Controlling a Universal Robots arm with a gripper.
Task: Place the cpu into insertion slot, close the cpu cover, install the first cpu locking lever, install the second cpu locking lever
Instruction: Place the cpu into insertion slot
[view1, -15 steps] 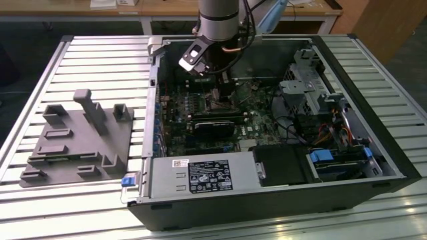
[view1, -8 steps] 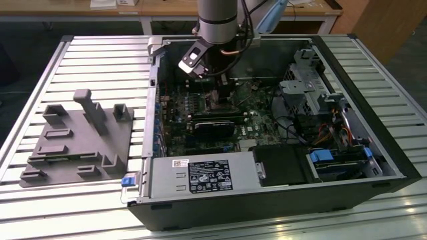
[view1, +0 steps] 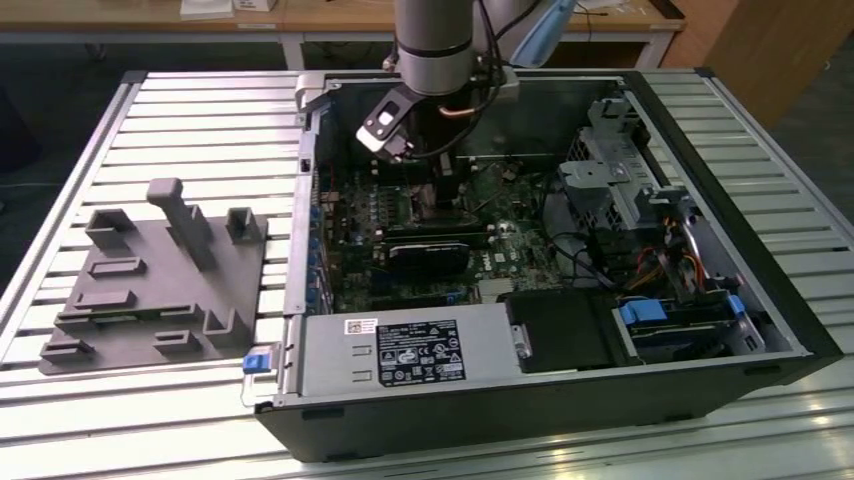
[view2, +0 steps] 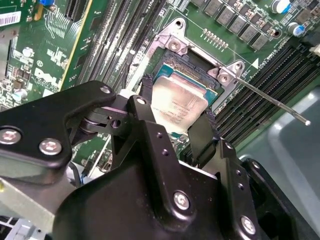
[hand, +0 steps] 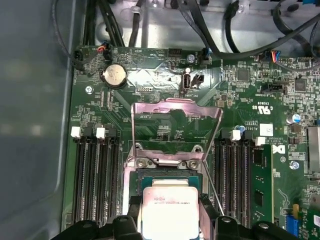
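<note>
The gripper (view2: 176, 107) is clenched on the cpu (view2: 182, 100). Its two black fingers (view2: 145, 97) press against opposite edges of the small silvery chip, and the first wrist view shows the same hold, with the gripper (hand: 170, 222) flanking the cpu (hand: 169, 205). The chip sits level and directly over the insertion slot (view2: 172, 62). Part of the slot's dark recess (hand: 167, 174) is uncovered on the side toward the cover, and it is hard to say whether the chip is already resting in the recess or hovering just above it. The cpu cover (hand: 145, 109) stands swung open, tilted up from its hinge at the slot's edge, with the green circuit board (hand: 240, 100) visible through its open centre. A thin metal locking lever (view2: 272, 99) sticks out free from one corner of the slot's frame, unlatched. Long black memory slots (hand: 95, 170) run along both sides of the slot. In the exterior view the arm (view1: 434, 50) reaches straight down into the open computer case (view1: 534, 410), with the gripper (view1: 447, 200) just behind a black-finned card (view1: 434, 250). The case lies on a slatted metal table (view1: 200, 110), and a grey fixture (view1: 147, 290) sits on the table at the exterior view's left, well apart from the case.
</note>
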